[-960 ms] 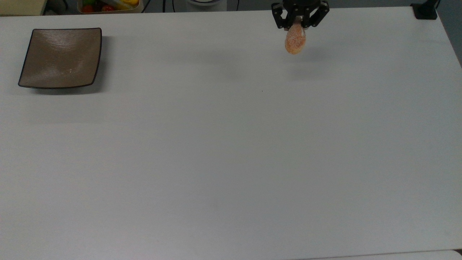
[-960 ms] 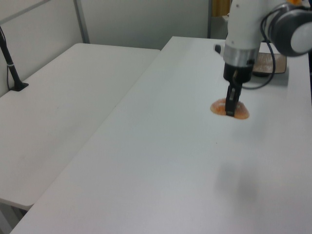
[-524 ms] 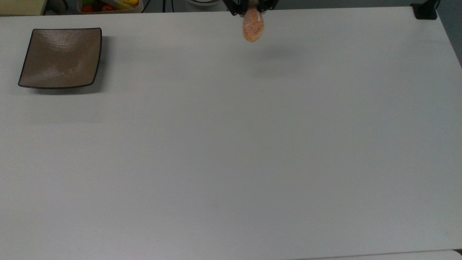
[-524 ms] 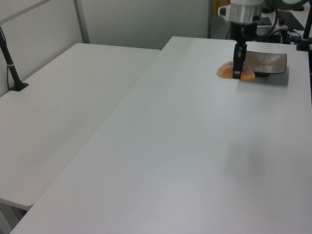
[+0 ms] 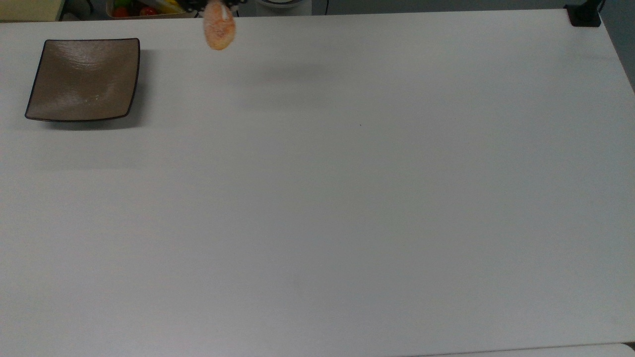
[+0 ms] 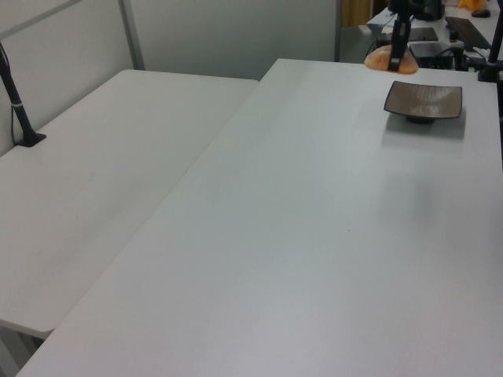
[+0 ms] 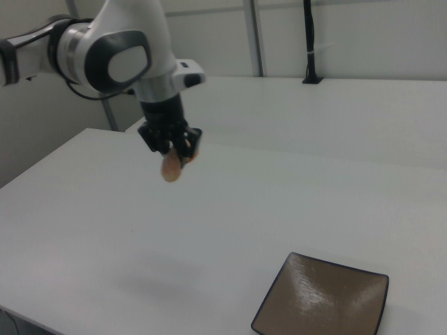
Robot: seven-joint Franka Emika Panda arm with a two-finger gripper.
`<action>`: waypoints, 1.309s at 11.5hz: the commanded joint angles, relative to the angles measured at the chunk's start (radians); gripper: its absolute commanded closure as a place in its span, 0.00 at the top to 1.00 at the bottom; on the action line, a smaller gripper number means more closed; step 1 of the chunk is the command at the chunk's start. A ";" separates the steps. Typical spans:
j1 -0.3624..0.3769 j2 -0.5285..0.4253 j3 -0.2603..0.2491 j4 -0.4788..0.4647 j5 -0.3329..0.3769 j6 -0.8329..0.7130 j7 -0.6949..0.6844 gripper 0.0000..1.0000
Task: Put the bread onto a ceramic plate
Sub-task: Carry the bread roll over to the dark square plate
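Bread: the bread (image 5: pixel 219 30) hangs in the air above the table (image 5: pixel 347 198), clear of its surface, with a soft shadow on the white top below it.
Grip: the gripper (image 7: pixel 171 148) is clenched across the bread's middle; in the right view the roll sticks out on each side of the dark fingers.
Long axis: in the top view the roll runs 12 to 6 o'clock, middle in the fingers, one end pointing to 6; in the right view it is held roughly level.
Plate: the plate (image 5: pixel 83 79) sits flat on the table near the top view's left edge, nothing on it.
Key relation: in the top view the plate lies at about 8 o'clock from the bread, well apart, with bare table between them. In the left view the bread (image 6: pixel 388 58) hangs at about 11 o'clock of the plate (image 6: pixel 424 100), but higher.
Step in hand: carrying the roll across toward the plate, by my reading.
Next move calls for: more travel toward 8 o'clock in the top view, then a descent over the plate's middle before letting go.
Risk: held by its middle, the roll could still swing or tip; released off-centre, it may roll down the plate's curved edge.
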 commanded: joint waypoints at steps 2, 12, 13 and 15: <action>-0.015 0.062 -0.170 0.008 -0.036 -0.018 -0.189 0.21; -0.136 0.336 -0.341 -0.053 -0.081 0.341 -0.529 0.23; -0.141 0.363 -0.341 -0.061 -0.081 0.384 -0.529 0.25; -0.147 0.410 -0.341 -0.072 -0.081 0.427 -0.529 0.25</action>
